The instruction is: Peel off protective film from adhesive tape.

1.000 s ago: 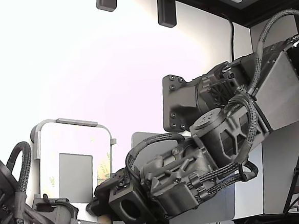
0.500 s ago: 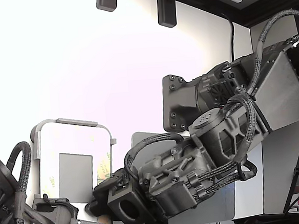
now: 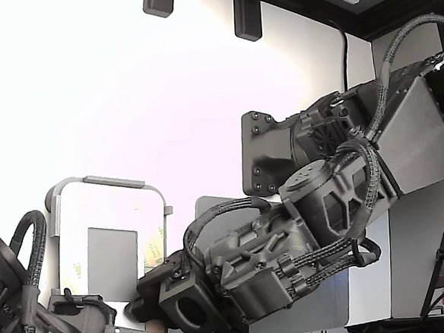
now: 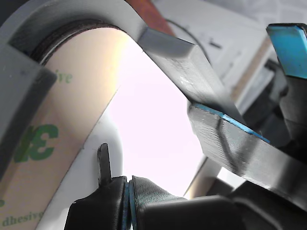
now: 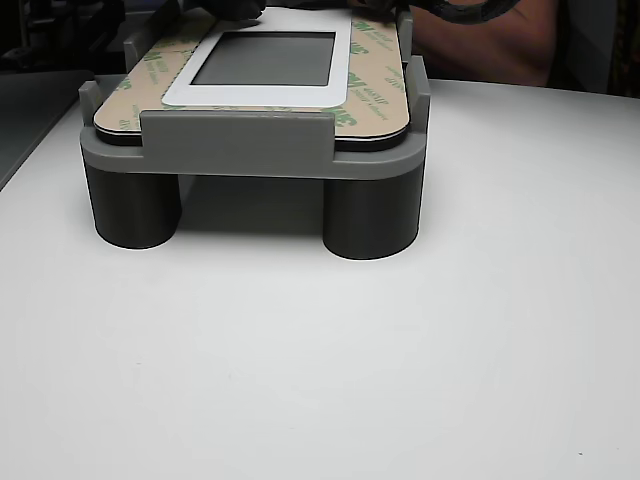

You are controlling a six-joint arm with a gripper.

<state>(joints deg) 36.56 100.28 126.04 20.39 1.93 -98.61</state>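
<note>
The protective film (image 5: 372,75) is a pale-yellow liner with green 3M print, lying flat around the white panel (image 5: 255,95) on the grey fixture (image 5: 235,145). In the wrist view the protective film (image 4: 43,143) fills one side, curving round the panel's corner. My gripper (image 4: 128,203) sits right at that panel edge, its two black pads pressed together, shut. A thin dark sliver (image 4: 103,163) rises from them against the panel. No film shows between the pads. In the exterior view the gripper (image 3: 139,308) is low beside the fixture's (image 3: 109,235) right edge. The adhesive tape is hidden under the liner.
A second dark arm (image 3: 34,317) sits at the exterior view's lower left. A grey bar with a blue edge (image 4: 230,139) and a blue-faced part (image 4: 288,43) crowd the wrist view. A reddish-brown shape (image 5: 490,40) lies behind the fixture. White tabletop (image 5: 320,370) spreads in front.
The gripper and wrist have crept slightly down and toward the exterior view's left, closer to the fixture's lower corner. The liner looks unmoved.
</note>
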